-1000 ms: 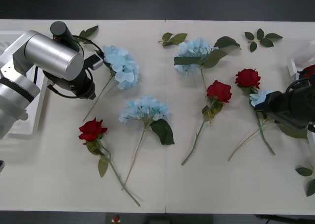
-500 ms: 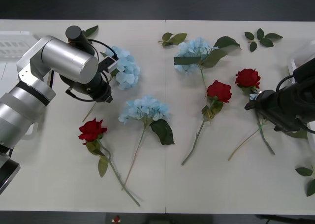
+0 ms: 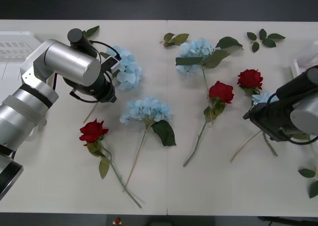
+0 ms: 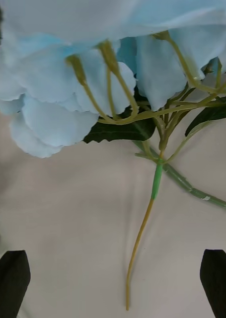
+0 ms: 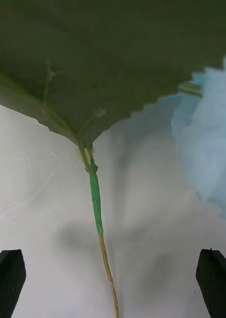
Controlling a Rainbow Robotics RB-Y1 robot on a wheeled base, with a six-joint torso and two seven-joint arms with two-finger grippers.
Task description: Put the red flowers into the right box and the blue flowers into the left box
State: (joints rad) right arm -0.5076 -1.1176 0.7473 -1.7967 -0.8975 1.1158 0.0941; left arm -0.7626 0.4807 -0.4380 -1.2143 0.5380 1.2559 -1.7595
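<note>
Both wide: left tool (image 5: 113, 283) over the stem of a blue flower (image 3: 126, 69) far-left on the worktop (image 3: 59, 176), right tool (image 4: 113, 283) over another's stem (image 4: 142, 233) far right.

Three red flowers (image 3: 221, 92) and four blue flowers (image 3: 145, 110) are lying flat, scattered between the left box (image 3: 15, 43) and the right box (image 3: 301, 62).

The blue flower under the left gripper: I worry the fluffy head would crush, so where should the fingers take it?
Grip the blue flower by its thin stem, from straight above. The stem lies flat on the table between the left gripper's open fingers, below the leaf.
</note>
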